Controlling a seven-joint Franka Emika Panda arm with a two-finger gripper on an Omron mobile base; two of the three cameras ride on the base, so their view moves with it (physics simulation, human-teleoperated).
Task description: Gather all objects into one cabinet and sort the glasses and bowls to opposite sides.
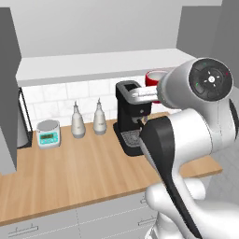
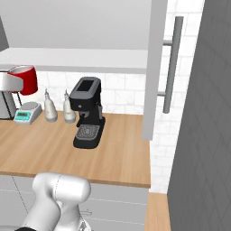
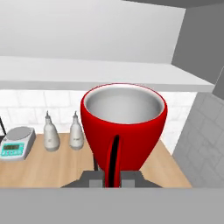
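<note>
The bright red cup (image 3: 124, 131), white inside and empty, stands upright in my gripper (image 3: 113, 176), which is shut on its lower part by the handle. The same red cup (image 1: 154, 77) is held in front of the coffee machine, just in front of the white shelf board (image 1: 102, 63) of the grey wall cabinet. From the right, the red cup (image 2: 25, 79) is at the far left, below the shelf's edge. The cabinet door (image 2: 155, 67) stands open with its long grey bar handle (image 2: 172, 63). The wooden bowl, grey tumbler and orange mug are out of view.
On the wooden counter (image 1: 84, 172) stand a black coffee machine (image 1: 130, 119), two white bottles (image 1: 78, 122) (image 1: 99, 119) and a small kitchen scale (image 1: 48, 133). A grey wall panel (image 2: 203, 135) closes the right side.
</note>
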